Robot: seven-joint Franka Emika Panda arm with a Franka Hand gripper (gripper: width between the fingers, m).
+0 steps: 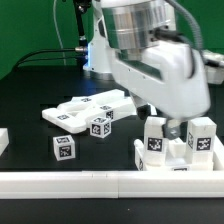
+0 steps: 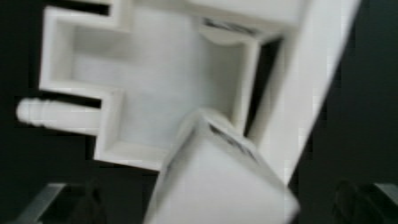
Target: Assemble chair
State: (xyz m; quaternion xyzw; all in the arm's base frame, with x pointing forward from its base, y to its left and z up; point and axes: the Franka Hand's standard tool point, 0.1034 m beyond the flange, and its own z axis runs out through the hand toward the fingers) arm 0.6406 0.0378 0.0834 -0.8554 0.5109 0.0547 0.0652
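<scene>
Rail [image 1: 100, 184], jaws at chair pieces [image 1: 155, 148], gap hidden

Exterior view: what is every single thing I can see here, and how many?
table: one, black, under everything.
flat slabs: at least two, white with tags, lying mid-table.
small blocks: two, white with black tags, in front of the slabs.
standing pieces: one cluster, white with tags, exterior view's right, by the rail.
border rail: one, plain white, along the near edge.
robot arm: one, glossy white, over the standing pieces; its jaws are mostly hidden.
</scene>
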